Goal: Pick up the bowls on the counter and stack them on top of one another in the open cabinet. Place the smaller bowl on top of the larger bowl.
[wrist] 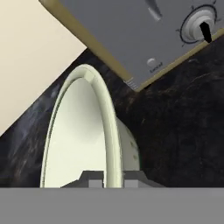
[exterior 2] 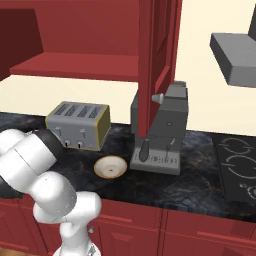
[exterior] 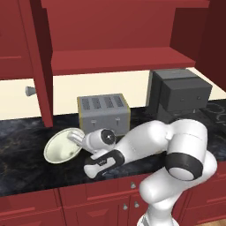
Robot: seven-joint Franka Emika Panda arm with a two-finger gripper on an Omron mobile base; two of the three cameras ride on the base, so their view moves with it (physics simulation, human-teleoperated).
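Observation:
The larger bowl (exterior: 61, 148), cream and deep, is tilted on its side just above the counter (exterior: 22, 165), left of the toaster. My gripper (exterior: 76, 139) is shut on its right rim. In the hand view the bowl's rim (wrist: 109, 131) runs down between my fingertips, one on each side, with the gripper (wrist: 113, 181) closed around it. The smaller bowl (exterior 2: 110, 167), tan-rimmed and shallow, sits flat on the counter (exterior 2: 200, 187) in front of the toaster and left of the coffee machine. The open cabinet's shelf (exterior: 119, 59) is above, bare.
A grey and yellow toaster (exterior: 103, 114) stands right behind the gripper. A grey coffee machine (exterior: 176, 95) is to the right. The cabinet door (exterior: 42, 66) with its grey knob (exterior: 30, 91) hangs open left of the shelf. A cooktop (exterior 2: 237, 165) lies at the far right.

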